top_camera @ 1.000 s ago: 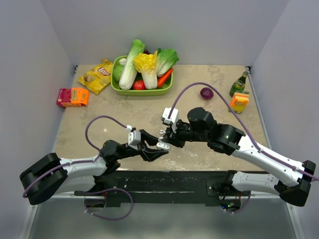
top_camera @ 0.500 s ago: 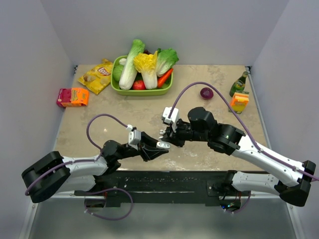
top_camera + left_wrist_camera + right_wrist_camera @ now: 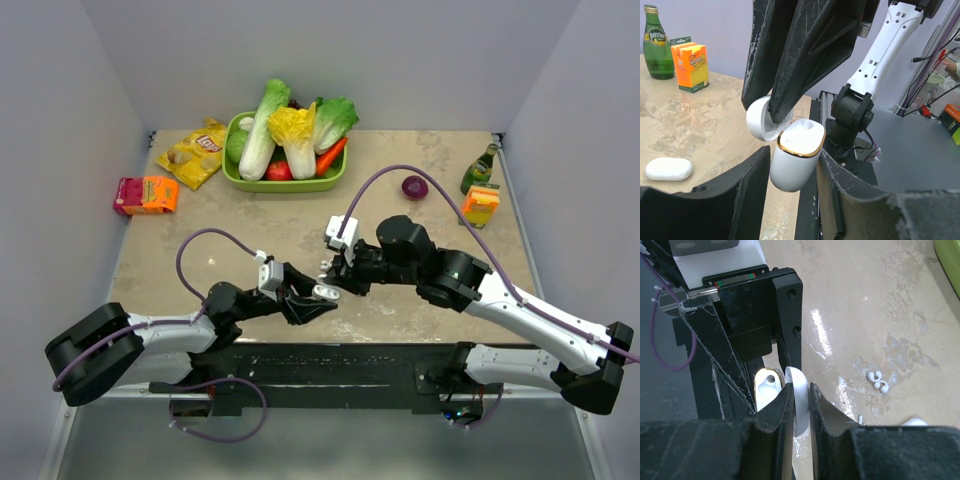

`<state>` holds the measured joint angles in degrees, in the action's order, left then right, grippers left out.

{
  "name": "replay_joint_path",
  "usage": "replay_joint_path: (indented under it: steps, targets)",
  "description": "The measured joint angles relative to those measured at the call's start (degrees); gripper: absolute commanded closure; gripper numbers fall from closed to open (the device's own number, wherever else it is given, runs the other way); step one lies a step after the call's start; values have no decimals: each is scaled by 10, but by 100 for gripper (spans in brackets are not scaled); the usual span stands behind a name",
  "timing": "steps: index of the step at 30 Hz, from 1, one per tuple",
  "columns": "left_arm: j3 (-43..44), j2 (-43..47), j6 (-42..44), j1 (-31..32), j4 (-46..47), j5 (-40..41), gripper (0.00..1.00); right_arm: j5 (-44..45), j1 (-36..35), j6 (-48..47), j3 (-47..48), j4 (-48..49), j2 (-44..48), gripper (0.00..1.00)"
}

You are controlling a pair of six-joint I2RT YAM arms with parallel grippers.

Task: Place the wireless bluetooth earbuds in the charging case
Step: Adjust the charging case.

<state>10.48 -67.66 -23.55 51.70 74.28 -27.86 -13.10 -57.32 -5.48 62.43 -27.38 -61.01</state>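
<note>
Barely anything has shifted in the last second: my left arm has crept a shade toward the middle and its cable loop has redrawn itself, while the case stays put between both tools.

From above, my left gripper (image 3: 308, 298) and right gripper (image 3: 338, 277) meet nose to nose over the near part of the table (image 3: 200, 215). The white case (image 3: 323, 292) is held off the surface between them.

Left wrist camera: my left gripper is clamped on the lower half of the case, gold rim up. The right gripper pinches the lid (image 3: 760, 122), which is swung back on its hinge. The one socket I can see in the top looks vacant. A white oval object (image 3: 668, 169) lies on the table well apart; I cannot tell what it is.

Right wrist camera: my right gripper is pressed together on the thin edge of the lid. Both earbuds (image 3: 877, 381) lie side by side on the table beyond the case, touched by neither tool.

By my reading, the opening is done. Picking up and seating each earbud, then closing the lid, is all still left.
</note>
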Motion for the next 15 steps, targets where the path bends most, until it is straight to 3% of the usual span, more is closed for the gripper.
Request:
replay_joint_path:
  steps: [15]
  targets:
    - [0, 1, -1, -2, 0, 0, 41, -2, -1, 2, 0, 3, 0, 100]
